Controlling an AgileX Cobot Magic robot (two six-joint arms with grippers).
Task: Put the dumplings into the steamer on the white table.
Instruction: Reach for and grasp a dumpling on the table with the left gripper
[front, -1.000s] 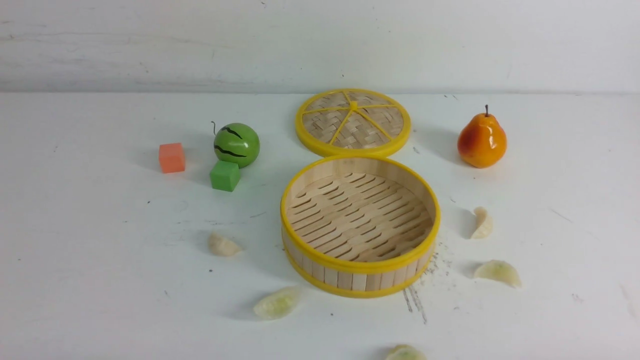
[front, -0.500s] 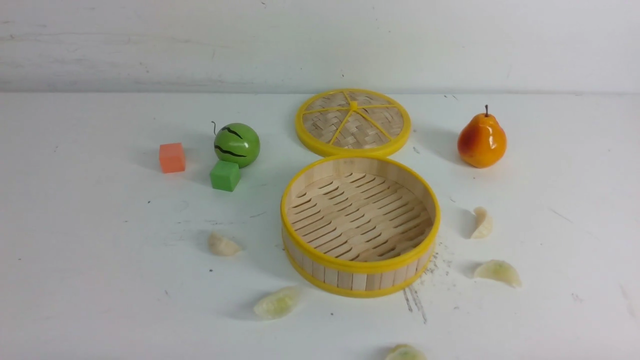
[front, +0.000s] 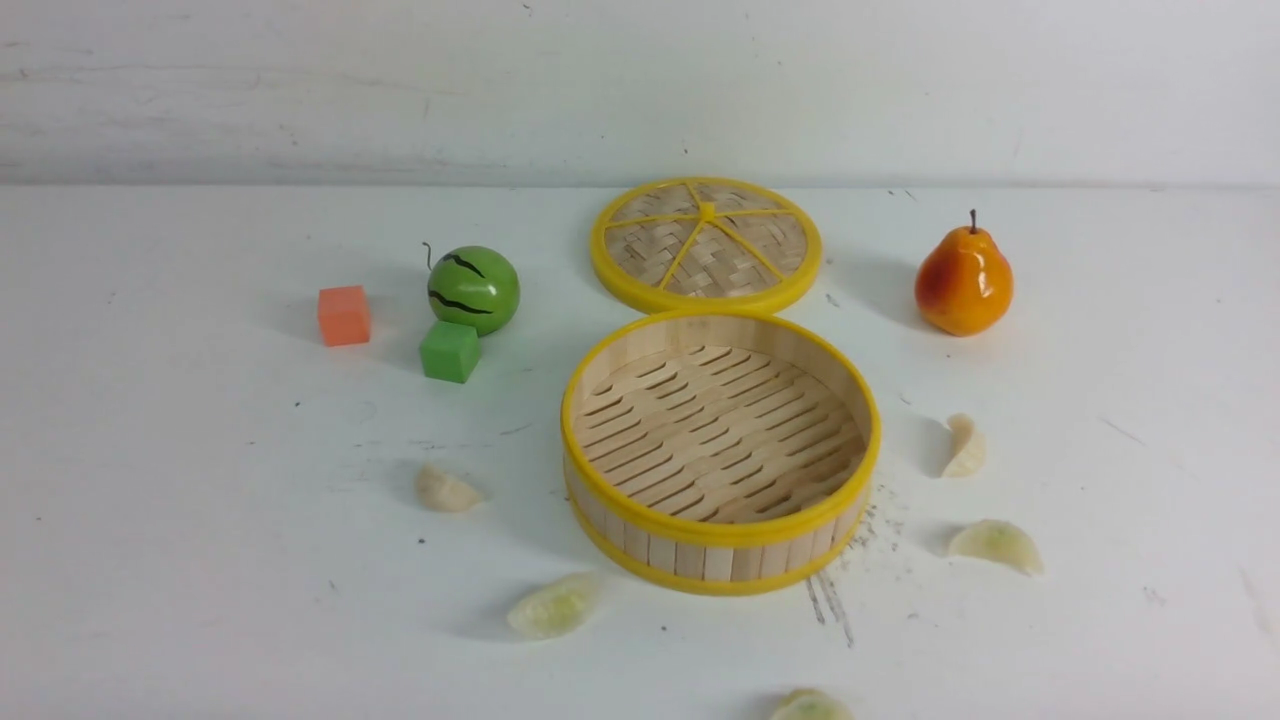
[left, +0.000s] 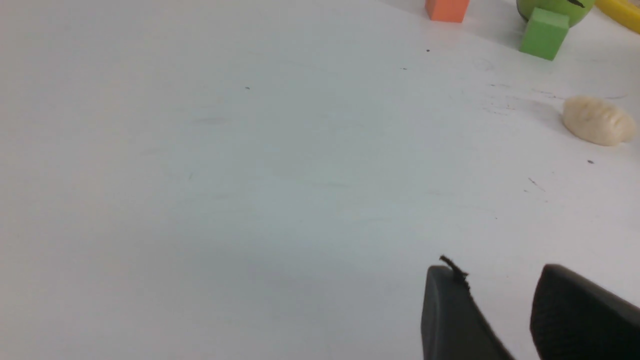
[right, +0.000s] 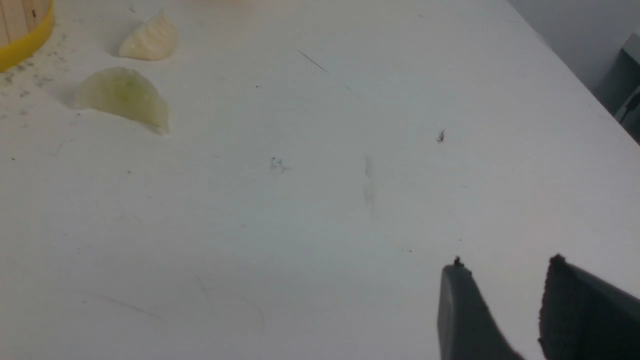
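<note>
Dumplings (front: 996, 545), five of them, lie scattered on the white table (front: 250, 620), outside the round bamboo steamer (front: 720, 540), whose slatted floor is bare. Two are to its left: a cream one (front: 447, 490) and, nearer to me, a pale green one (front: 553, 606). Two more are to its right, cream (front: 964, 447) farther off and greenish closer in. The fifth (front: 811, 705) sits at the near edge of my front view, partly cut off.

My left gripper (left: 492, 270) has its two dark fingertips spread, with a gap between them and nothing inside. My right gripper (right: 505, 262) stands parted in the same way, also holding nothing. Both are well apart from every dumpling.

I judge each dumpling to be very light, probably a soft, slightly rubbery toy that will give a little under pressure. The greenish ones look smooth and translucent, so they may slip or roll on their curved backs if I touch only one side. The pleated edge seems thin; pinching there could fold it or let the piece swing. I would take hold across the plump middle of the crescent, one finger on the outer curve and one on the inner, low against the table, squeezing gently. Then I would lift clear of the yellow rim and release close to the slats, so that it does not bounce.
</note>
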